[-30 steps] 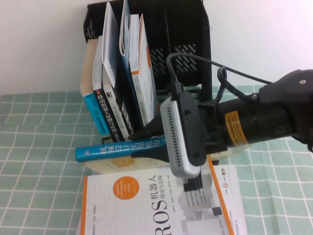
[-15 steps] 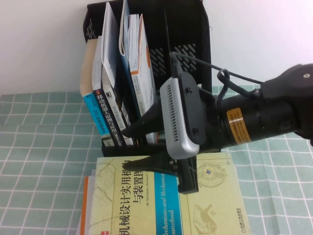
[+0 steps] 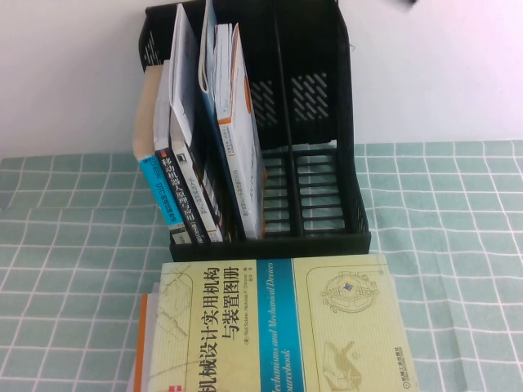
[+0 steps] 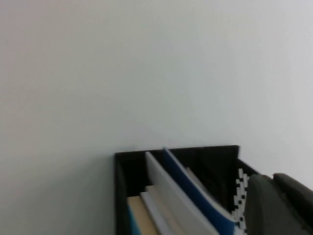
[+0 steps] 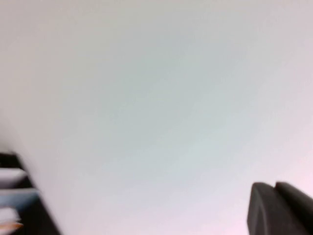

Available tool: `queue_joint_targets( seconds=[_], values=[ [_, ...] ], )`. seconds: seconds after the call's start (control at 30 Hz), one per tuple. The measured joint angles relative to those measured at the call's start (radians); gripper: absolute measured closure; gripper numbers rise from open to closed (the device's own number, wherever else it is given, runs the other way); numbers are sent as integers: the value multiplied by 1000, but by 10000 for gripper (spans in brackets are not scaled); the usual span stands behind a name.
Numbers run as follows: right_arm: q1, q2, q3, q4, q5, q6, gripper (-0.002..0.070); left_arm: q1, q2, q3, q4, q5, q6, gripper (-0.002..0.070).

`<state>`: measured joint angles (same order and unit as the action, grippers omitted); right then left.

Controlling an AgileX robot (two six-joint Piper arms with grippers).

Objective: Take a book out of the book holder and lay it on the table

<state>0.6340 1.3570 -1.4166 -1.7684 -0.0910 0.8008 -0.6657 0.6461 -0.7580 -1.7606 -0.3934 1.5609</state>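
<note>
The book [image 3: 278, 327], pale yellow cover up and blue band across it, lies flat on the table [image 3: 73, 245] just in front of the black book holder [image 3: 270, 247]. It rests on another book. Nothing grips it. Neither gripper shows in the high view. In the right wrist view my right gripper [image 5: 275, 186] is shut and empty, raised against the white wall, with a corner of the book holder [image 5: 7, 159] at the frame's edge. In the left wrist view my left gripper [image 4: 273, 178] is shut and empty, above the book holder's top [image 4: 195, 152].
Several upright books [image 3: 233, 122] fill the holder's left compartments; the rightmost compartment holds nothing. The orange-edged white book [image 3: 140, 343] lies under the yellow one. A white wall stands behind the holder. Green gridded cloth stretches to both sides.
My right gripper let go of the book, which dropped from spine-up to flat with its cover up. The right arm then rose out of the high view and its fingers closed.
</note>
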Motion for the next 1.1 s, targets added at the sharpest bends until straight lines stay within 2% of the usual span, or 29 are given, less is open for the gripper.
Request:
queue_joint_targets(
  seconds=[0.1, 0.3, 0.4, 0.47, 0.53, 0.7, 0.9, 1.1],
  values=[
    [0, -47, 0, 127, 249, -161, 671, 0, 0, 0, 0, -87, 63, 678],
    [0, -97, 0, 670, 921, -849, 676, 0, 0, 0, 0, -319, 138, 678],
    [-9, -99, 0, 880, 1220, -987, 677, 2, -6, 2, 0, -401, 177, 678],
    [-15, -118, 11, 1010, 1291, -1018, 677, 21, -27, 15, 0, -413, 217, 678],
    [-19, -168, 39, 1135, 1313, -1040, 677, 63, -62, 42, 0, -395, 224, 678],
    [-19, -378, 173, 1367, 1283, -1055, 678, 247, -220, 182, 0, -261, 168, 678],
    [-19, -655, 514, 1509, 1006, -1036, 678, 494, -400, 355, 0, 34, 155, 678],
    [-19, -872, 851, 1530, 696, -857, 678, 696, -440, 469, 11, 426, 155, 678]
  ],
)
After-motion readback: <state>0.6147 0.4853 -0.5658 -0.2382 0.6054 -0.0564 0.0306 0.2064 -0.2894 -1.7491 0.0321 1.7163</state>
